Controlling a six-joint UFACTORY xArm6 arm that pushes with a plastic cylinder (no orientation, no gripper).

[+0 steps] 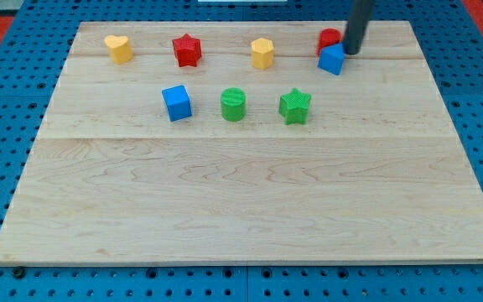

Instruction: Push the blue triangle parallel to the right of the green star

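Observation:
The blue triangle (331,59) lies near the view's top right of the wooden board, touching a red block (329,38) just behind it. My tip (352,52) stands right against the blue triangle's right side. The green star (294,106) lies below and left of the blue triangle, in the middle row. The rod rises out of the view's top.
A green cylinder (233,104) and a blue cube (176,102) lie left of the green star. A yellow hexagon (262,52), a red star (187,49) and a yellow heart (118,48) line the top row. The board's right edge (464,143) is near.

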